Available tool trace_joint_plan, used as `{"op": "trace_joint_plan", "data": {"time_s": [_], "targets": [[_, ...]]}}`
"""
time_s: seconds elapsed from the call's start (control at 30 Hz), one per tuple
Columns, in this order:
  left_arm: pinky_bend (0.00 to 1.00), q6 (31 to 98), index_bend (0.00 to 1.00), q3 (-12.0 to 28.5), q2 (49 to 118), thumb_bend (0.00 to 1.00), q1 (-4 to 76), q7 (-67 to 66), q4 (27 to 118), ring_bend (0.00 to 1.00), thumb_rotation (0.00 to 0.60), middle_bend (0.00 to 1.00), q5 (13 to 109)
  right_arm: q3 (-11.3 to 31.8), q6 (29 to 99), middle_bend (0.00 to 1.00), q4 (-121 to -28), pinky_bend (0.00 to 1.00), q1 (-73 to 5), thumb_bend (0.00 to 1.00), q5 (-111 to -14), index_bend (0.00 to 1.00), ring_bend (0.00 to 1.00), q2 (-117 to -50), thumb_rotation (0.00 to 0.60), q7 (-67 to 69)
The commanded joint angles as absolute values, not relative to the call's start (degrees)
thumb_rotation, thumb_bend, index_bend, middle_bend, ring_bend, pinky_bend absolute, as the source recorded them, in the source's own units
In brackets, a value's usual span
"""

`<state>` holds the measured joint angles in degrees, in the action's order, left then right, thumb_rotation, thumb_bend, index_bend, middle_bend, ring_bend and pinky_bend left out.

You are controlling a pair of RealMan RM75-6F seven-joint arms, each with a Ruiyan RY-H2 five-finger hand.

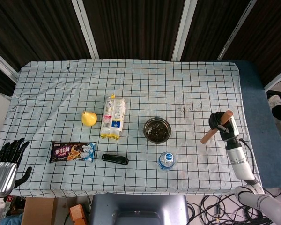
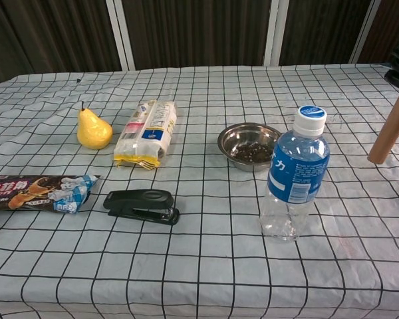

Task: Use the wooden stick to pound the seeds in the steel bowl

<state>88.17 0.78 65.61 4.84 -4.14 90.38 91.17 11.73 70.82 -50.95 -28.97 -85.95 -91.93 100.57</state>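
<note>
1. The left hand (image 1: 9, 159) sits at the desk's near-left corner in the head view, over the cloth's corner; its dark fingers are spread apart and hold nothing. The chest view does not show it.
2. A chocolate snack packet (image 1: 72, 151) lies flat on the checked desk (image 1: 178, 79) cloth, near the front edge.
3. A yellow pear (image 2: 94, 129) stands upright behind the packet, stem up.
4. A yellow-and-white packet (image 2: 147, 133) lies just beside the pear, lengthwise front to back.
5. A black stapler (image 2: 141, 205) lies in front of that packet, apart from it.
6. The steel bowl (image 2: 249, 145) stands near the desk's centre, upright, with dark seeds (image 1: 157, 132) covering its bottom.
7. A water bottle (image 2: 294, 174) with a blue label and white cap stands upright in front of the bowl and slightly to its right, not touching it.
8. The wooden stick (image 1: 215, 127) is held tilted, well to the right of the bowl, lower end pointing down toward the cloth. In the chest view that end appears clear of the desk.
9. The right hand (image 1: 222, 124) is clamped around the stick's upper part, above the desk's right side.
</note>
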Motion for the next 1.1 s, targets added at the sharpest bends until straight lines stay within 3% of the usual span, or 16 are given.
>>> {"op": "trace_joint_plan", "data": {"time_s": [0.03, 0.23, 0.43, 0.7, 1.1], "targets": [[0.05, 87.98, 0.00, 0.84, 65.62, 0.38, 4.93, -4.11, 90.33, 0.00, 0.600, 0.00, 91.00, 14.29, 74.65, 0.89, -55.99, 0.91, -32.53, 0.52, -88.02, 1.00, 0.88, -92.52, 0.600, 90.93], [0.05, 87.53, 0.00, 0.92, 65.74, 0.38, 5.08, -4.19, 90.22, 0.00, 0.600, 0.00, 90.60, 16.60, 72.96, 0.89, -61.84, 0.90, -38.56, 0.52, -88.43, 1.00, 0.88, -95.15, 0.600, 76.46], [0.05, 86.58, 0.00, 1.24, 65.85, 0.38, 5.41, -4.20, 90.06, 0.00, 0.600, 0.00, 89.56, 18.92, 68.12, 0.89, -60.48, 0.90, -44.62, 0.52, -86.02, 1.00, 0.88, -100.45, 0.600, 71.26], [0.05, 85.43, 0.00, 1.30, 66.14, 0.38, 6.15, -4.66, 89.87, 0.00, 0.600, 0.00, 89.44, 18.48, 64.04, 0.89, -54.36, 0.90, -47.96, 0.52, -83.94, 1.00, 0.88, -105.78, 0.600, 72.41], [0.05, 85.97, 0.00, 1.01, 66.19, 0.38, 5.97, -4.81, 90.21, 0.00, 0.600, 0.00, 89.93, 16.53, 63.23, 0.89, -46.63, 0.90, -49.20, 0.52, -84.19, 1.00, 0.88, -109.66, 0.600, 77.39]]}}
